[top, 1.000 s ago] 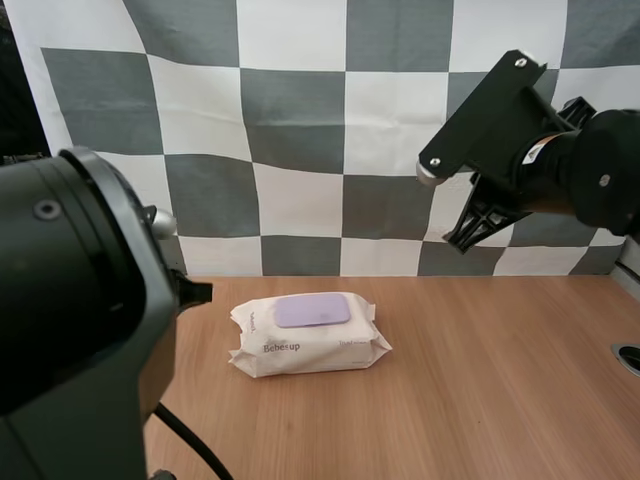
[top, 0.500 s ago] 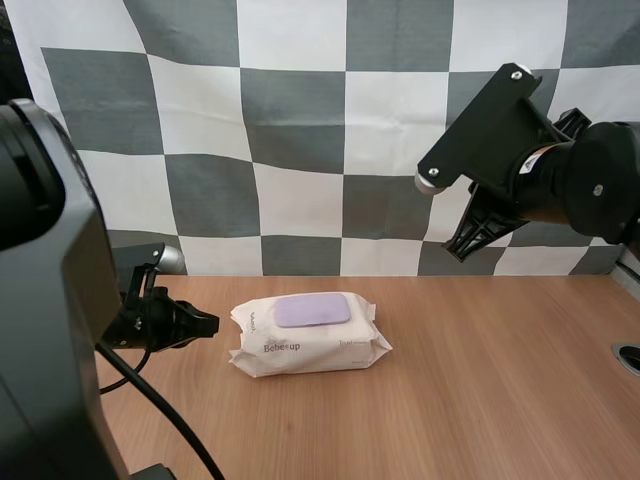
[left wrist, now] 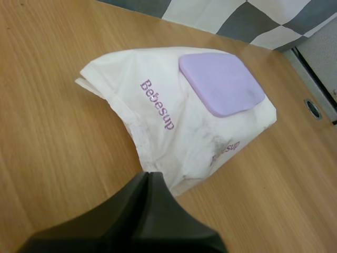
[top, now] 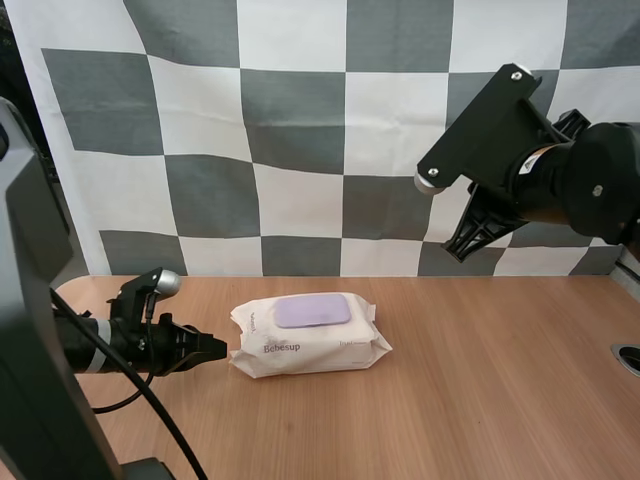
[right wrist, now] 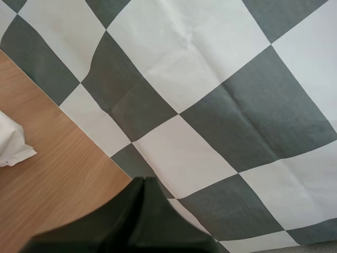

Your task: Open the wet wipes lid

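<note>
A white wet wipes pack (top: 318,345) lies flat in the middle of the wooden table, its lilac lid (top: 312,310) closed on top. My left gripper (top: 220,348) is low over the table at the pack's left end, shut, its tip right at the wrapper. From the left wrist, the fingers form one dark wedge (left wrist: 149,178) against the near edge of the pack (left wrist: 158,105), with the lid (left wrist: 221,84) beyond. My right gripper (top: 455,238) hangs high at the right, shut on nothing. The right wrist view shows its shut wedge (right wrist: 143,182) and a corner of the pack (right wrist: 11,143).
A round grommet hole (top: 628,357) sits in the table near its right edge, seen also past the pack as the hole (left wrist: 313,107). Bare wood (top: 480,400) stretches in front of and to the right of the pack.
My left arm has swung forward and down from close to the camera, bringing its gripper to the pack's left end. The right arm barely shifted. The pack has not moved.
</note>
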Robot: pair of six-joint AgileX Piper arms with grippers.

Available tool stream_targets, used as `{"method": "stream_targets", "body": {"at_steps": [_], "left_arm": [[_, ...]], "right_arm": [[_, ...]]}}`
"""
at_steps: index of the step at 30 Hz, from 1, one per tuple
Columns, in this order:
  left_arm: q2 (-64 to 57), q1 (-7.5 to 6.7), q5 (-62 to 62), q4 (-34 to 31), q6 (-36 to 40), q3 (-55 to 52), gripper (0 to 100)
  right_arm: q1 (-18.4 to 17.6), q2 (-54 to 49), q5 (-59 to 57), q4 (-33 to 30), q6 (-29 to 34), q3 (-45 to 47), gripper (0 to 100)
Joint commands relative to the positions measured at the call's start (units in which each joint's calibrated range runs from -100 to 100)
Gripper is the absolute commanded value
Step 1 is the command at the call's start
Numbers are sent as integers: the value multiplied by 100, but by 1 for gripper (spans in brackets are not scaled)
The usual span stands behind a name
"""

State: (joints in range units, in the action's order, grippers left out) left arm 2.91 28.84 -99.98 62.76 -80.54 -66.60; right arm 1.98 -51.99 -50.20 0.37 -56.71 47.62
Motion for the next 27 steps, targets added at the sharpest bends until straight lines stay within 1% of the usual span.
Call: {"method": "stream_targets", "body": {"at_steps": [1, 4, 5, 7, 8, 12, 14, 16, 21, 24, 27], "left_arm": [[-13, -81, -2, -54, -15, -7, 0], [-86, -239, -2, -42, -15, -7, 1], [-99, -298, -2, -42, -15, -7, 3], [-99, -388, -2, -42, -31, -7, 10], [-99, -431, -2, -32, -70, -7, 17], [-99, -481, -2, -32, -202, -7, 48], [-99, -481, -2, -5, -210, -7, 57], [-99, -481, -2, -28, -213, -7, 59], [-99, -481, -2, -92, -236, -7, 59], [-99, -481, -2, 14, -373, -7, 59], [-99, -481, -2, 276, -544, -7, 59]], "right_arm": [[0, 0, 7, 24, 1, 4, 0], [0, 0, 7, 24, 1, 4, 0], [0, 0, 7, 24, 1, 4, 0], [0, 0, -38, 23, 1, 4, 0], [0, 0, -60, 23, 1, 4, 0], [0, 0, -200, 23, 1, 4, 0], [0, 0, -268, 23, 1, 4, 0], [0, 0, -285, 13, 1, 4, 0], [0, 0, -323, 13, 1, 4, 0], [0, 0, -323, 13, 1, 4, 0], [0, 0, -413, 13, 1, 4, 0]]}}
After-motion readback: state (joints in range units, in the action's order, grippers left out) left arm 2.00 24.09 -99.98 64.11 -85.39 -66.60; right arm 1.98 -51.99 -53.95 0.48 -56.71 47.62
